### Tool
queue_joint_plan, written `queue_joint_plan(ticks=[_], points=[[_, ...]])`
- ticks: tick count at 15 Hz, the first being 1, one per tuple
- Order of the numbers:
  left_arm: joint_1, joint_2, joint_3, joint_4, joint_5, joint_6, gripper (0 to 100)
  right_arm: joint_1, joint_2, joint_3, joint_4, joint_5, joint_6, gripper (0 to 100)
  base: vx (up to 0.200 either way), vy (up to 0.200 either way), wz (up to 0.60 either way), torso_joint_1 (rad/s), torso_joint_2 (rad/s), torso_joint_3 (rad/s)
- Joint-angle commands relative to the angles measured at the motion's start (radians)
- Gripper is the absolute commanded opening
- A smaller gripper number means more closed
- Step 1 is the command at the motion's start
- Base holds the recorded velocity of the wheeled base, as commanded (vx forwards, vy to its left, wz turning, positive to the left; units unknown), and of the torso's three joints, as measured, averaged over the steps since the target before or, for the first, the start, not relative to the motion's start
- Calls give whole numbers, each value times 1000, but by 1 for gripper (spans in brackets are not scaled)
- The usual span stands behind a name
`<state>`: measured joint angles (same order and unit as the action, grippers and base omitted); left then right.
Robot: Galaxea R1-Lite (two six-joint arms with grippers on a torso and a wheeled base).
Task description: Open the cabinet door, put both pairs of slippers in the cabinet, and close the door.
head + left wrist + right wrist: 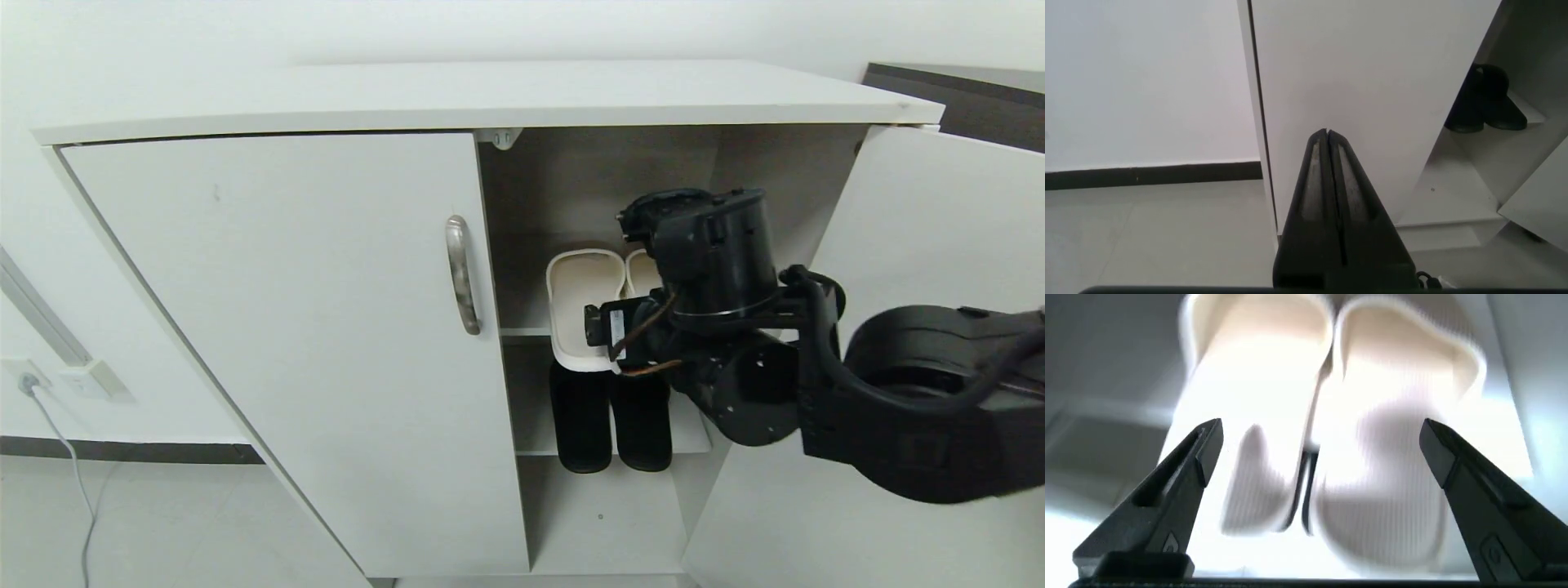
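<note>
The cabinet [490, 94] is plain matt white all over, top, doors and shelves alike, with no pattern on it. Its handle [463, 275] is a brushed silver-grey. The cream slippers [581, 302] are an off-white, and up close their surface shows fine ribbed lines. The black slippers [608, 425] are solid black, unmarked. The right gripper [1319, 457] is black, and so is the left gripper [1327, 139], its inner faces a duller grey. The wall [82, 65] is white, the skirting band [122, 451] dark, the floor [163, 523] pale grey, the cable [77, 490] whitish-grey.
</note>
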<state>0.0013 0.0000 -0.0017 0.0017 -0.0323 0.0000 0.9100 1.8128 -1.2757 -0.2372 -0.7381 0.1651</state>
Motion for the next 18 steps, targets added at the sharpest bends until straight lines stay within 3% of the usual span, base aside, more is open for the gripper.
queue_joint_plan(ticks=[1,5,8,9,15,18], points=[[0,0,0,0,0,2,0,30,-133,167,-51,65,1,100,0,0,0,0,0,0],[0,0,0,0,0,0,0,36,-208,386,-195,155,-7,100,0,0,0,0,0,0],[0,0,0,0,0,2,0,35,-193,404,-220,190,-9,100,0,0,0,0,0,0],[0,0,0,0,0,0,0,36,-185,401,-221,198,-7,0,0,0,0,0,0,0],[0,0,0,0,0,0,0,67,-162,420,-229,200,1,0,0,0,0,0,0,0],[0,0,0,0,0,0,0,70,-151,452,-301,198,-9,0,0,0,0,0,0,0]])
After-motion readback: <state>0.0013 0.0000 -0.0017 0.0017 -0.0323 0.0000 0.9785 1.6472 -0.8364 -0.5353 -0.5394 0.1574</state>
